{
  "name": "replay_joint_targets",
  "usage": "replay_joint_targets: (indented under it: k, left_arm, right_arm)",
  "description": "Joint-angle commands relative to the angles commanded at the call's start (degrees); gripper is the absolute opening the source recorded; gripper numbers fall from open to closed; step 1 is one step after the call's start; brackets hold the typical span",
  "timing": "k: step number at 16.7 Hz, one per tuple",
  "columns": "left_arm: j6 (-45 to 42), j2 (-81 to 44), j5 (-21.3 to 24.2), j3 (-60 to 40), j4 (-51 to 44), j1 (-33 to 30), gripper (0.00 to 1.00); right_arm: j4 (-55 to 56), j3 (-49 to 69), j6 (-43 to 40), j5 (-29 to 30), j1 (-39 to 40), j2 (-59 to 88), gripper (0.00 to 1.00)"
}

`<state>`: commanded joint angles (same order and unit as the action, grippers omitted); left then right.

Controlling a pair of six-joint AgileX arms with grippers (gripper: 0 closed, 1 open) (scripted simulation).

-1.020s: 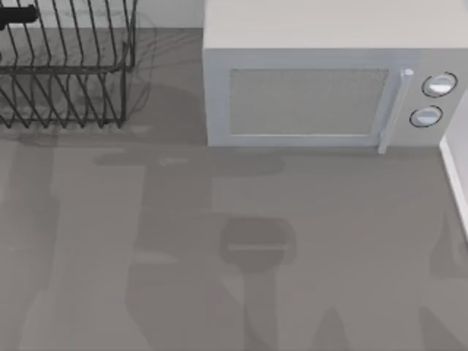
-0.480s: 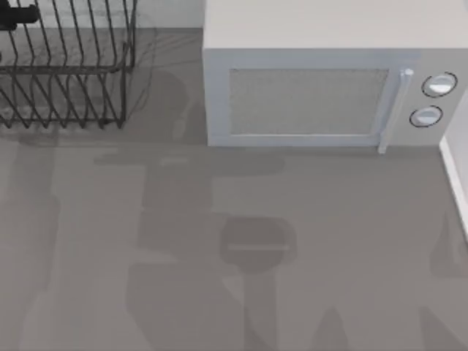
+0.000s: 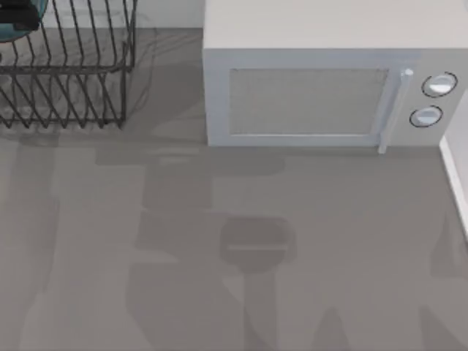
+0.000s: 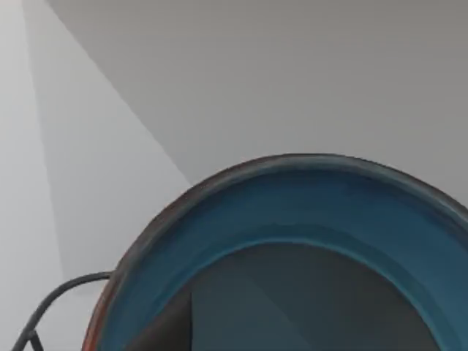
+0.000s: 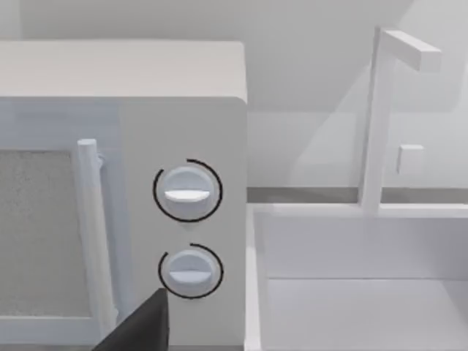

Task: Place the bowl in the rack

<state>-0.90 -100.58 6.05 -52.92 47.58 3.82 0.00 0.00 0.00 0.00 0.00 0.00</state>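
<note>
Left gripper (image 3: 20,20) up at the far left corner of the table in the top view, a dark stub above the back of the rack (image 3: 69,69), cut off by the frame edge. Fingers hidden there; whether clamped on anything, cannot tell. Rest of the left arm out of frame.

Bowl (image 3: 16,16) just a sliver of teal at that same corner, right against the dark gripper stub and over the rack's rear prongs, mostly cropped. Seated between the prongs or held above them: cannot tell. In the left wrist view, bowl (image 4: 292,241) looming close, glossy blue inside with a reddish-brown rim, lower half cut off, a curved bit of black rack wire (image 4: 51,307) beside it.

Right gripper (image 5: 142,329) a dark fingertip at the edge of the right wrist view, facing the microwave (image 5: 124,183) dials, sink (image 5: 351,278) alongside. Opening not discernible.
</note>
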Motion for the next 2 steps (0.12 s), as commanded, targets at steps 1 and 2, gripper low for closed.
replay_joint_targets:
  k: [1,2]
  left_arm:
    - [0.0,0.0,0.0,0.0,0.0,0.0,1.0]
    - [0.0,0.0,0.0,0.0,0.0,0.0,1.0]
  right_arm:
    - [0.0,0.0,0.0,0.0,0.0,0.0,1.0]
    - [0.0,0.0,0.0,0.0,0.0,0.0,1.0]
